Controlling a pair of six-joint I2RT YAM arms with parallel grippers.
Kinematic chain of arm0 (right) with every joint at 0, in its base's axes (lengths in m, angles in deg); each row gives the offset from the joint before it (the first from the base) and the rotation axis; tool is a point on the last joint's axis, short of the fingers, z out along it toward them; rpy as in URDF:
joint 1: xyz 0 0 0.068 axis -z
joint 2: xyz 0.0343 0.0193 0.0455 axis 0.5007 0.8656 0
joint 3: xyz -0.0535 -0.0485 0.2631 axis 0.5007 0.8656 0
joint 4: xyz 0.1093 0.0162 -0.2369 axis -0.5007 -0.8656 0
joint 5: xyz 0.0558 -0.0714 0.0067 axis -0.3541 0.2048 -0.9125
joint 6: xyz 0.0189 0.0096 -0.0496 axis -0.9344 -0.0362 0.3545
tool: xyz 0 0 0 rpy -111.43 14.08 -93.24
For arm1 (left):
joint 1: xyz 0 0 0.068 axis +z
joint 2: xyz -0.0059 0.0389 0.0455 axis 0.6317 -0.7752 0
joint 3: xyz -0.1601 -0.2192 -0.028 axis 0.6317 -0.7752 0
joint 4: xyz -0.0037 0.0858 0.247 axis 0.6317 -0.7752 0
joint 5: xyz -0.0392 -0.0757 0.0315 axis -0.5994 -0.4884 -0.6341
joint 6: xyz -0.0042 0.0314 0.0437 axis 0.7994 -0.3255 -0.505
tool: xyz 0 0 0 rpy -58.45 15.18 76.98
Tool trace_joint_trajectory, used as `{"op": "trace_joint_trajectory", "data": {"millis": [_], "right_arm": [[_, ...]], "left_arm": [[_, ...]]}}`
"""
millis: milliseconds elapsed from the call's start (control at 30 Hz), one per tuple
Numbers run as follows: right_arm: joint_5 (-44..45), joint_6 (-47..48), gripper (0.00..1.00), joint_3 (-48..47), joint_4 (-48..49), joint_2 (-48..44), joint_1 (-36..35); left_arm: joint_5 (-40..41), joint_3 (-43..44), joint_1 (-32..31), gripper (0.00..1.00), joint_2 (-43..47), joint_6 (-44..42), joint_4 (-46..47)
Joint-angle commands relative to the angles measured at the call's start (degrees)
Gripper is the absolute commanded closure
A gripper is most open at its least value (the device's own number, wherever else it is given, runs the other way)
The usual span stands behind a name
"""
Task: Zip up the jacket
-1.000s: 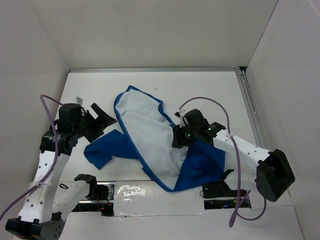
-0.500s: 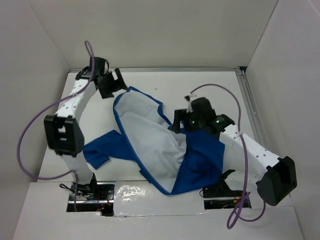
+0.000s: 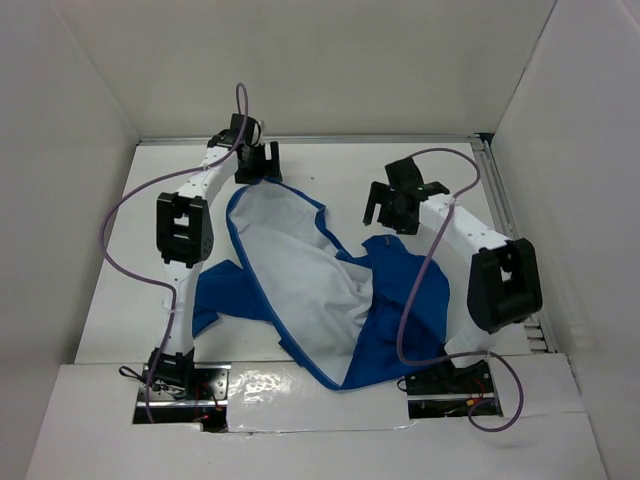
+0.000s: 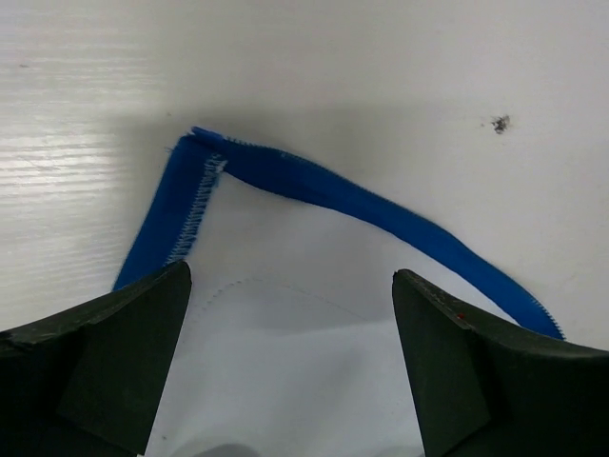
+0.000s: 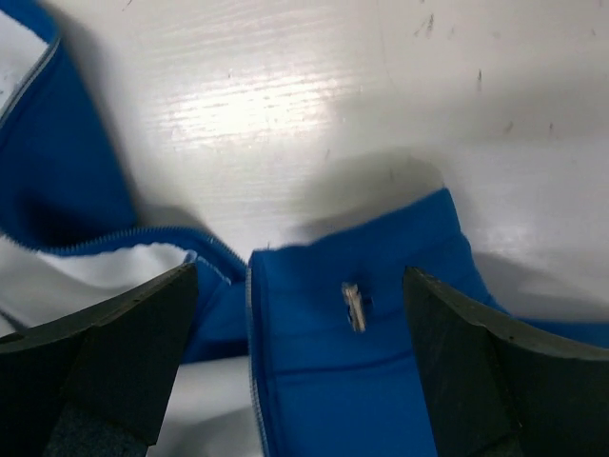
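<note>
Reaching toward the upper left of the overhead view, the left arm holds the left tool above the top corner of the jacket. A purple cable loops out beside the arm, and the arm's lower link crosses in front of the left end of a blue sleeve. In the left wrist view the tool's dark fingers are spread wide, pinching nothing. Between them show the white lining and a blue edge that folds to a point on the bare white surface.

The jacket lies crumpled and open in the middle of the overhead view, lining up, with blue cloth bunched at its lower right.

Right of centre, the right tool hangs over the jacket's upper right edge. Its fingers are also spread and grip nothing. Under the gap lies a blue fold with a small metal zipper pull, and zipper teeth run off to the left. The right arm's own cable trails across the blue cloth. A metal rail borders the surface on the far right.
</note>
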Motion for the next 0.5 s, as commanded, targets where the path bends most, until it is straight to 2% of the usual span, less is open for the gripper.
{"op": "trace_joint_trajectory", "data": {"millis": [0, 200, 333, 467], "right_arm": [[2.89, 1.55, 0.06, -5.56, -2.36, 3.96, -0.3], [-1.41, -0.47, 0.06, -3.11, 1.84, 5.12, -0.39], [-6.51, 0.41, 0.06, -3.11, 2.82, 5.73, -1.09], [-6.79, -1.61, 0.06, 0.32, 5.2, 5.9, -0.83]], "left_arm": [[0.04, 2.01, 1.76, 0.01, 0.2, -2.64, 3.94], [4.08, 1.04, 2.02, 0.01, -2.69, -2.82, 4.3], [3.65, 2.79, 2.29, 0.01, -5.33, -2.47, 3.51], [0.75, 3.85, 2.29, 0.01, -7.44, -2.82, 3.85]]}}
